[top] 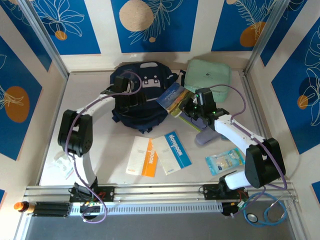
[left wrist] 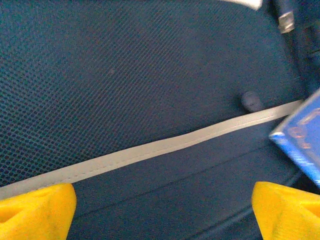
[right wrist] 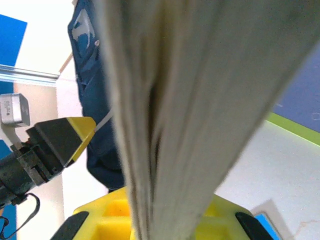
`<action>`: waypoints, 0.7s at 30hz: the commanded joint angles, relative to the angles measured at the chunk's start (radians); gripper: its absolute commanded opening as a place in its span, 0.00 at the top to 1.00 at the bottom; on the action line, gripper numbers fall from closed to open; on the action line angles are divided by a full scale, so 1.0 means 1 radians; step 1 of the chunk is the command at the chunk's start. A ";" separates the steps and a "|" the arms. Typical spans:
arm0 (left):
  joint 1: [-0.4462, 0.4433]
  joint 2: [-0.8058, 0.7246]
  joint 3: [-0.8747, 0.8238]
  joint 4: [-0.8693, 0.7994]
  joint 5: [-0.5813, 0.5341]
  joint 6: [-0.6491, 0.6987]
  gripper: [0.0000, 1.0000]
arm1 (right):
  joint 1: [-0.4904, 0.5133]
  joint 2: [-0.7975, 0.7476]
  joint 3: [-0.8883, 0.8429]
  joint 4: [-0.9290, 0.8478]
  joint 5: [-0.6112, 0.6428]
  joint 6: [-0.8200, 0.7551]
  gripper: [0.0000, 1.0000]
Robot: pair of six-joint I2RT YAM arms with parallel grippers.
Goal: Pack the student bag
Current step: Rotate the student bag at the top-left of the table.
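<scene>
1. Notebooks lie nearest: an orange-and-white notebook (top: 141,156) and a blue notebook (top: 172,151) flat on the table (top: 100,150), with a clear packet (top: 225,161) to their right. All are well apart from both hands.
2. Farther in, on the right, the right gripper (top: 191,106) is clamped on the near-right end of a book (top: 173,96). The right wrist view shows the page edges squeezed between the yellow fingers. The book's long axis runs from the gripper leftward and a little farther, and its leading corner reaches the bag's right side.
3. The student bag (top: 147,112) sits in the middle of the table's far half, directly left of the loaded hand. The left gripper (left wrist: 160,215) hangs over its middle with fingers spread apart and nothing between them, navy mesh and a pale stripe below. This arm is nearer the bag, so it probably has to hold an opening while the book slides in leftward along its length. I cannot make out that opening.
4. Farthest right, a mint case (top: 209,75) lies behind the book, near the bag.
</scene>
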 commanded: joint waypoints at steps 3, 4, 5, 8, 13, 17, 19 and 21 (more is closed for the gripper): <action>-0.005 0.027 -0.041 -0.147 -0.038 0.096 0.12 | -0.006 0.059 0.083 -0.074 0.009 -0.098 1.00; -0.007 0.017 -0.075 -0.149 -0.041 0.103 0.12 | -0.006 0.075 0.087 -0.070 -0.005 -0.103 1.00; -0.007 0.003 -0.106 -0.152 -0.039 0.107 0.13 | -0.006 0.094 0.091 -0.065 -0.020 -0.110 1.00; -0.008 -0.056 -0.196 -0.142 -0.034 0.104 0.14 | -0.007 0.141 0.112 -0.050 -0.070 -0.128 1.00; -0.016 -0.152 -0.291 -0.128 -0.039 0.058 0.15 | -0.009 0.218 0.188 -0.055 -0.147 -0.198 1.00; -0.027 -0.199 -0.258 -0.176 -0.062 0.117 0.16 | -0.020 0.219 0.235 -0.059 -0.195 -0.228 1.00; -0.035 -0.212 -0.202 -0.212 -0.068 0.185 0.12 | -0.028 0.190 0.242 -0.053 -0.208 -0.232 1.00; -0.051 -0.214 -0.137 -0.253 -0.087 0.268 0.00 | -0.041 0.149 0.241 -0.045 -0.218 -0.232 1.00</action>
